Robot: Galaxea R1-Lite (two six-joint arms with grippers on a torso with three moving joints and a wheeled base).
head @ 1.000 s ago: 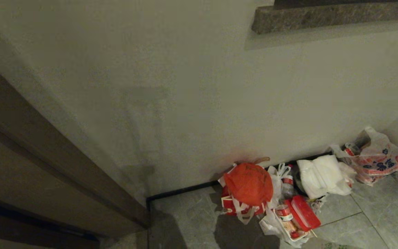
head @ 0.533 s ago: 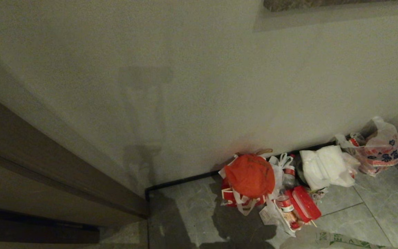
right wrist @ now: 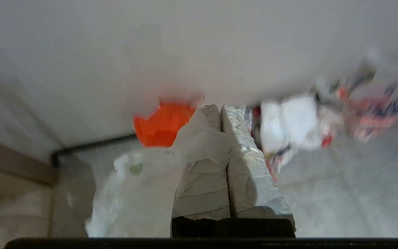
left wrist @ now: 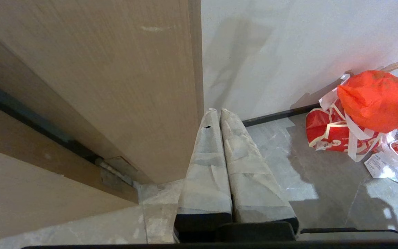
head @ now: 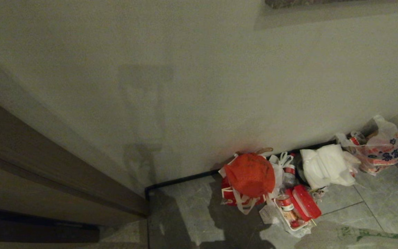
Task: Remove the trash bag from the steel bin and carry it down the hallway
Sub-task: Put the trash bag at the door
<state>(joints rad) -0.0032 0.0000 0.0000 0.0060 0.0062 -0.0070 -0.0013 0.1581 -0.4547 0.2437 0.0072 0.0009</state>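
Note:
My right gripper (right wrist: 219, 110) is shut on a fold of the trash bag (right wrist: 136, 193), a thin whitish translucent bag with green print on it; it hangs beside the taped fingers over the hallway's grey tiles (right wrist: 340, 193). The top of the trash bag (head: 354, 239) also shows at the bottom right edge of the head view. Near a wooden door edge (left wrist: 116, 86), my left gripper (left wrist: 218, 112) is shut and holds nothing. The steel bin is out of view.
A pile of rubbish lies against the cream wall (head: 199, 86): an orange-red bag (head: 250, 174), a red-lidded box (head: 306, 202), a white bundle (head: 327, 166) and a white bag with red and blue print (head: 380, 148). A dark skirting (head: 181, 181) runs along the wall's foot.
The head view has tipped downward, so the whole scene shifted up. The trash bag still shows at the bottom right edge.

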